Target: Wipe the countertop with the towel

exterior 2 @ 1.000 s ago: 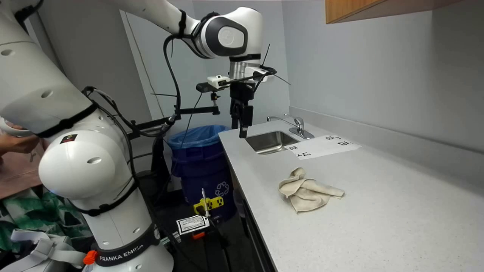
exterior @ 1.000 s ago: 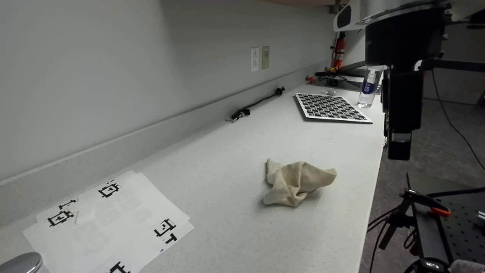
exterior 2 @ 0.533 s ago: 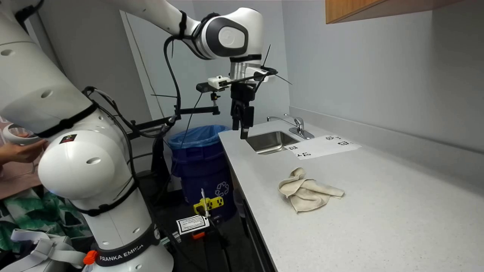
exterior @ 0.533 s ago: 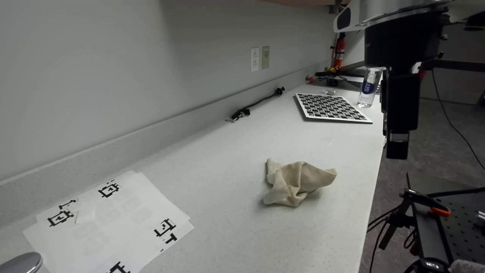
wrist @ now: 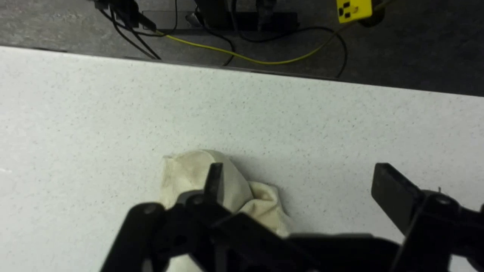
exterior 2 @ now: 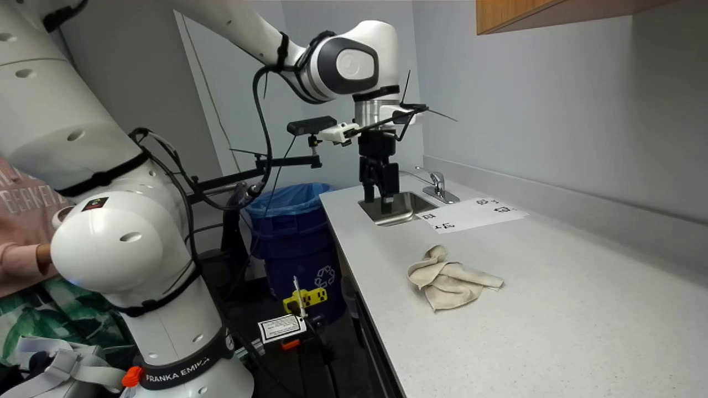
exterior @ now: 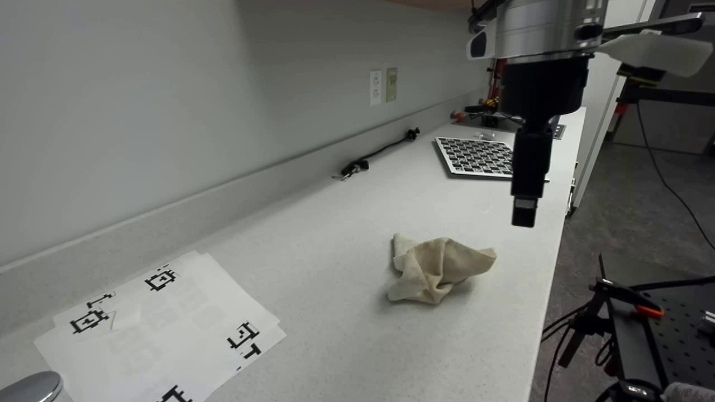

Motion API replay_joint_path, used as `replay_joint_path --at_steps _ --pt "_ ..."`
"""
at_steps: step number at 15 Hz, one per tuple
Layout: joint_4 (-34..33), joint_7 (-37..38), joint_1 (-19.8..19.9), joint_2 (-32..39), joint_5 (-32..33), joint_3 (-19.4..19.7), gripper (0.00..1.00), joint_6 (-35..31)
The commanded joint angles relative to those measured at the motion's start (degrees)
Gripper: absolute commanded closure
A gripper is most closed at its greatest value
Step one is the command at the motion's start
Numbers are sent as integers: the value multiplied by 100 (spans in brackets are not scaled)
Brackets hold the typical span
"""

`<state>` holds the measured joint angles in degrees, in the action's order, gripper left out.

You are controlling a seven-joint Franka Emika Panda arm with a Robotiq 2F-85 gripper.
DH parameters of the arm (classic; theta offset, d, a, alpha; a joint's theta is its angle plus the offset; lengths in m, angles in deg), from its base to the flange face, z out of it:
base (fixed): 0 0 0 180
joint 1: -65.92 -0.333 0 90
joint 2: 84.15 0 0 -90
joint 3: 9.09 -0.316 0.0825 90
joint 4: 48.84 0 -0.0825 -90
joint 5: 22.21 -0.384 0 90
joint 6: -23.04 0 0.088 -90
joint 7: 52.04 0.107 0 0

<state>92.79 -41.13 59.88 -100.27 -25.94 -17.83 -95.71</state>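
The sink (exterior 2: 414, 205) and checkerboard (exterior: 479, 156) suggest a lab kitchenette.

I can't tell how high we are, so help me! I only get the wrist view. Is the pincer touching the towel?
Observer: No. In both exterior views, the pincer hangs above the counter, apart from the towel.
Operator: Okay! Tell me one thing on the counter I can't see.
Observer: Papers, lying by the sink.
Operator: Can you see anybody?
Observer: Yes. In an exterior view, a person in pink shows partly behind the arm.
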Motion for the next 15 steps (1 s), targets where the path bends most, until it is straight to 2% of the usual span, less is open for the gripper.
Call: replay_joint_path --at_steps 1,3,7,8,15 --pt "-247 -235 77 661 217 93 0 -668" --pt "-453 -237 106 1046 340 128 0 -942" --pt "-1039 -163 164 1652 683 232 0 -862" --pt "-627 -116 87 1304 524 206 0 -942" --pt "-955 19 84 1654 682 255 0 -997"
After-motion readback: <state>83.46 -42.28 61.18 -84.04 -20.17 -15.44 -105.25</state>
